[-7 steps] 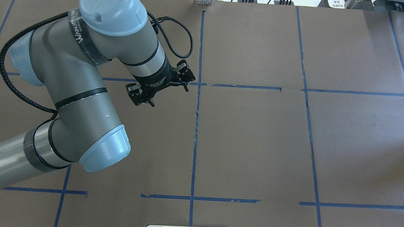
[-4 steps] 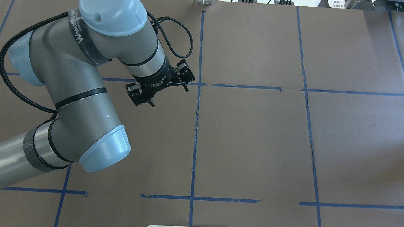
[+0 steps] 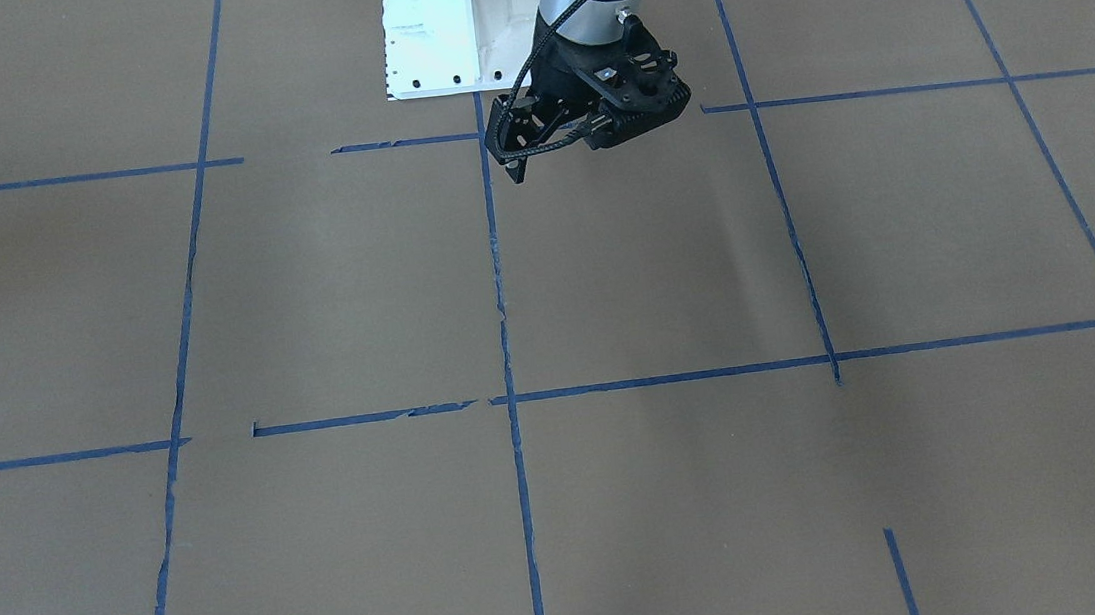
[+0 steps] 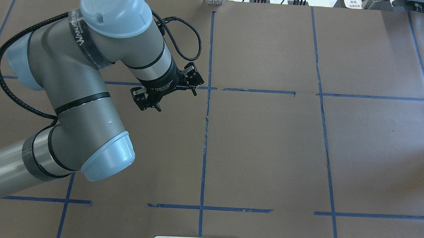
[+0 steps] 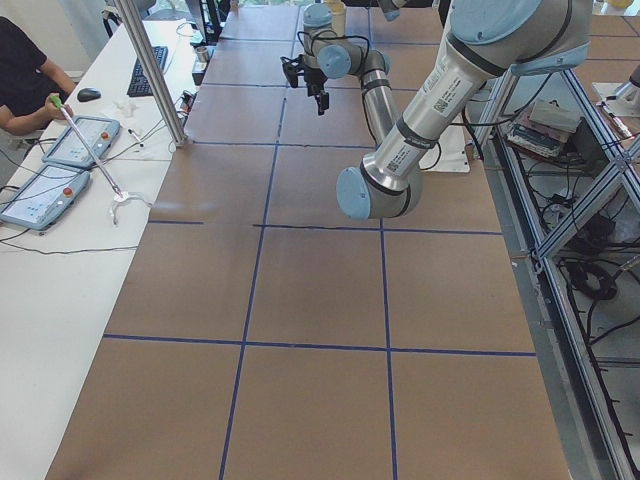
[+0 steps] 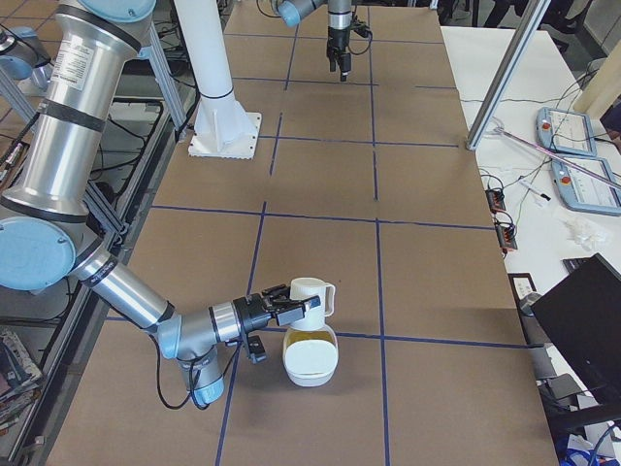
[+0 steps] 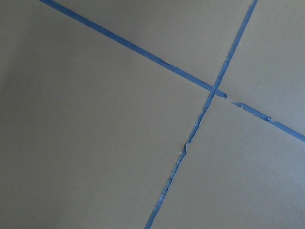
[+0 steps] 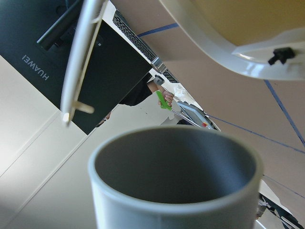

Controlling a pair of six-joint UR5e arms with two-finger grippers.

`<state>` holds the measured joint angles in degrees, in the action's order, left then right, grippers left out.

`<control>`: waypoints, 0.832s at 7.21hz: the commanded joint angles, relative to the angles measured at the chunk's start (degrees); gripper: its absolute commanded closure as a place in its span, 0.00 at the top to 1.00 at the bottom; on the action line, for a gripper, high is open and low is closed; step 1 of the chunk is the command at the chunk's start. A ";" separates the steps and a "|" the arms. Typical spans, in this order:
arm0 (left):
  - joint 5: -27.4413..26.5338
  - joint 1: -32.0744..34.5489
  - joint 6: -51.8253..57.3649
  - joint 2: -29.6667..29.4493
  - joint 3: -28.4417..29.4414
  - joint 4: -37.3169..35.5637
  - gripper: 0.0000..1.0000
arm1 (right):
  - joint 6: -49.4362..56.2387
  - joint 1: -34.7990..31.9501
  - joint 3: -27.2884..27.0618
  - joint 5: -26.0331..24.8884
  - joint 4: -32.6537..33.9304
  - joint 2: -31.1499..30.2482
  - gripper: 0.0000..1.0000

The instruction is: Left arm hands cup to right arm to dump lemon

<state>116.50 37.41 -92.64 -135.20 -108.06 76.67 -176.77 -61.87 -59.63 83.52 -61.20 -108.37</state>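
Above the white bowl (image 6: pixel 310 372), the cup (image 6: pixel 312 294) sat at the right gripper (image 6: pixel 297 309), grip unreadable; far from the bowl, the left gripper (image 4: pixel 172 96) hung spread.

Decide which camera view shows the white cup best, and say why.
Exterior right: it alone shows the whole cup, handle included, over a white bowl. The right wrist view shows only its rim and grey inside, very close. No other view shows it.
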 commanded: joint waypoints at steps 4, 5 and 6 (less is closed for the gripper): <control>0.13 0.03 0.00 0.12 -0.13 0.06 1.00 | 20.91 0.00 -8.63 1.64 10.26 -0.17 0.01; 0.13 0.03 0.00 0.03 -0.22 -0.02 1.00 | 23.46 0.00 -12.06 1.74 15.79 -0.17 0.02; 0.13 0.03 -0.09 0.11 -0.66 -0.02 1.00 | 27.58 0.00 -15.05 1.74 19.50 -0.26 0.03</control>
<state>116.62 37.44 -92.66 -135.13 -108.38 76.66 -153.91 -61.86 -70.90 85.14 -46.90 -108.56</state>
